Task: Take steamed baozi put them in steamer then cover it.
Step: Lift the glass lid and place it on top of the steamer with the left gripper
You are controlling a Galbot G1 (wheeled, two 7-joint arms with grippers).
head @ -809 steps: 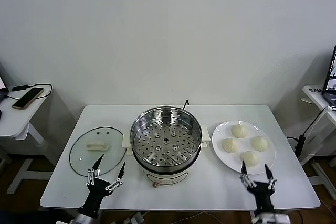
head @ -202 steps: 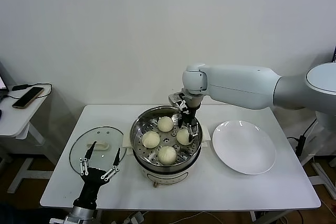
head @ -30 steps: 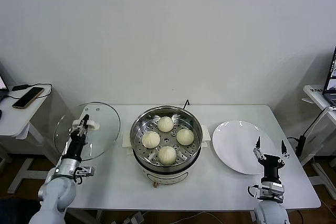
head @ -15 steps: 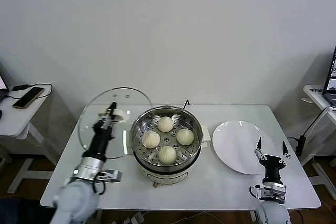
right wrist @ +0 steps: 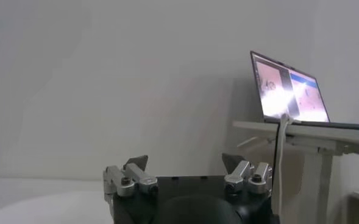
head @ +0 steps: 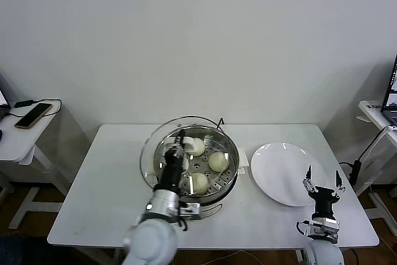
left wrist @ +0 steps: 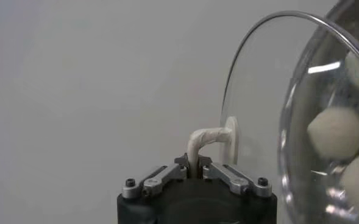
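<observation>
Four steamed baozi (head: 218, 161) in steamer (head: 231, 178); left end effector (head: 175, 151) grips cover (head: 149, 153).

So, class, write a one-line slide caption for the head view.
Left claw carries the glass cover over the steamer holding baozi; right claw waits open.

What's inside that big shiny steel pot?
In the steel pot, cream-white buns sit on the perforated tray. The glass lid and left gripper hide part, so the count is unclear.

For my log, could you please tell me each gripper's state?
Left gripper: shut on the glass lid handle.
Right gripper: open, holding nothing.
</observation>
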